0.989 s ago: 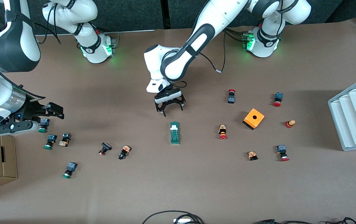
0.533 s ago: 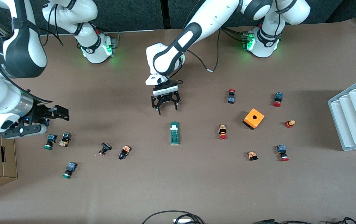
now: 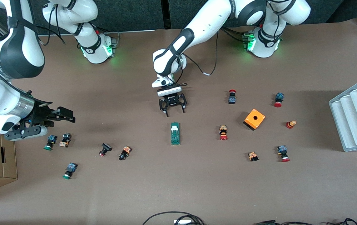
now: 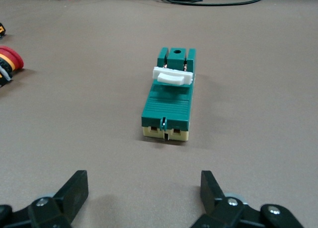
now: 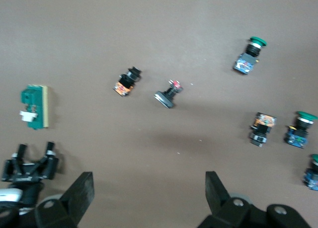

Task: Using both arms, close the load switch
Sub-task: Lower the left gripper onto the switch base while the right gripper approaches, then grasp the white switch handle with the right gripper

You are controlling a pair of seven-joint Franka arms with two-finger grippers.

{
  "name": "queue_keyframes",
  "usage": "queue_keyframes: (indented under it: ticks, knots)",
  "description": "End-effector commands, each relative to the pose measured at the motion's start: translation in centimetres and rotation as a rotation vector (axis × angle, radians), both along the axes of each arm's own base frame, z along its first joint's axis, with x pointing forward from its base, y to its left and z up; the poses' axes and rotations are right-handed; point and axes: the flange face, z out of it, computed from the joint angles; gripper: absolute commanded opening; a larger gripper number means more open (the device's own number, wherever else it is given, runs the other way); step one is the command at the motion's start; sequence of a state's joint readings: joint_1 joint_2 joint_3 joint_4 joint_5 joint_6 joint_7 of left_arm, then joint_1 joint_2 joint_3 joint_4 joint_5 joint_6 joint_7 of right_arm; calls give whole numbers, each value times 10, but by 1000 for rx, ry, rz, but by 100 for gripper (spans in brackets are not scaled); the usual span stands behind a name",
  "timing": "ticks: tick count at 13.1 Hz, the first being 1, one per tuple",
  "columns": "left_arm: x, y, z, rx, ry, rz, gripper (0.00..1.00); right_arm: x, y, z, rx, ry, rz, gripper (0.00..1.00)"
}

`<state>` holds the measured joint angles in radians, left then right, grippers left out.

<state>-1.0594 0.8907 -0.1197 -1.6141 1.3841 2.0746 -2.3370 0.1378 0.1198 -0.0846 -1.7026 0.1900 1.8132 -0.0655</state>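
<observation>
Two arms share one table [image 3: 197, 193], and both grippers stand spread and empty. Centre of the table: the load switch [image 3: 175, 133], a narrow green block lying flat with its long axis running toward the front camera and its white slider [image 3: 174, 127] at the end nearer the robots' bases. In the left wrist view the load switch [image 4: 169, 95] lies straight ahead between the two fingertips [image 4: 74, 188], its cream-coloured end facing the camera, which suggests the wrist has been lined up with the block's long axis so that the jaws can straddle its narrow width.

Left gripper [image 3: 172, 107]: low over bare table just on the bases' side of the load switch, not touching it, fingers slanting steeply toward it. Right gripper [image 3: 60, 115]: over the cluster of small push-buttons [image 3: 56, 141] toward the right arm's end of the table, well apart from the load switch, which shows small in the right wrist view [image 5: 35, 108]. Judged from this layout, the approach is under way and the slider is untouched; one arm would likely steady the body while the other moves the slider. Elsewhere: an orange box [image 3: 254, 119] with a hole and red-capped buttons [image 3: 223, 132] toward the left arm's end, clear of the work.
</observation>
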Motion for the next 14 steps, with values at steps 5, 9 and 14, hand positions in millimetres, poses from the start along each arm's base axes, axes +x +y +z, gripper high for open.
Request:
queue_keyframes:
  ticks: [5, 9, 14]
  knots:
    - [7, 16, -51, 59, -165, -91, 100, 33, -10, -33, 58, -28, -226, 100]
    - [13, 17, -41, 67, -203, -55, 100, 48, 30, -62, 121, 10, -532, 100]
    - [27, 7, -19, 7, -252, -6, 100, 45, 122, -86, 193, 130, -891, 100]
